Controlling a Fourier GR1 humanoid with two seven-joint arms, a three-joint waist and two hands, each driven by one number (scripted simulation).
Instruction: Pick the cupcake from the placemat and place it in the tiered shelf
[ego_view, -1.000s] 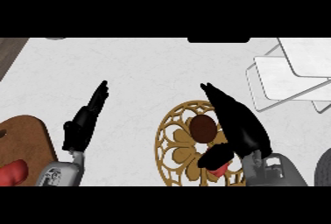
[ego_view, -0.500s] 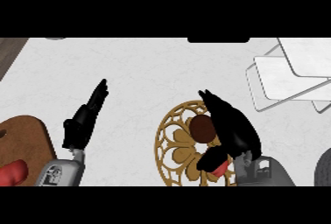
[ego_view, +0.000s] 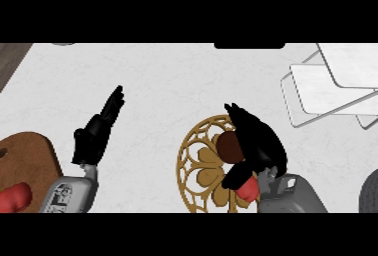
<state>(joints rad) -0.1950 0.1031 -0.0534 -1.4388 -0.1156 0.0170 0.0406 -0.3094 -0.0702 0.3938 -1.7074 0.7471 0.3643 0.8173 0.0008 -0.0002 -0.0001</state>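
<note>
The cupcake (ego_view: 229, 146), brown on top, stands on the round gold openwork placemat (ego_view: 201, 165) at lower centre. My right hand (ego_view: 258, 142) lies against its right side and covers part of it. Its fingers reach past the cupcake toward the far side, only slightly bent, and the thumb (ego_view: 236, 178) sits on the near side, so the hand is open. A red bit (ego_view: 249, 188) shows under the thumb. The white tiered shelf (ego_view: 332, 90) stands at the upper right. My left hand (ego_view: 94, 137) rests open at the left with its fingers up.
A brown wooden board (ego_view: 29, 160) with a red item (ego_view: 15, 196) on it lies at the lower left. A dark round object (ego_view: 369, 192) shows at the right edge. The white counter (ego_view: 170, 80) stretches between the hands and the shelf.
My right hand has moved left and lowered over the cupcake, its fingers bending a little. The left hand has moved slightly forward, and the cupcake has not moved.
</note>
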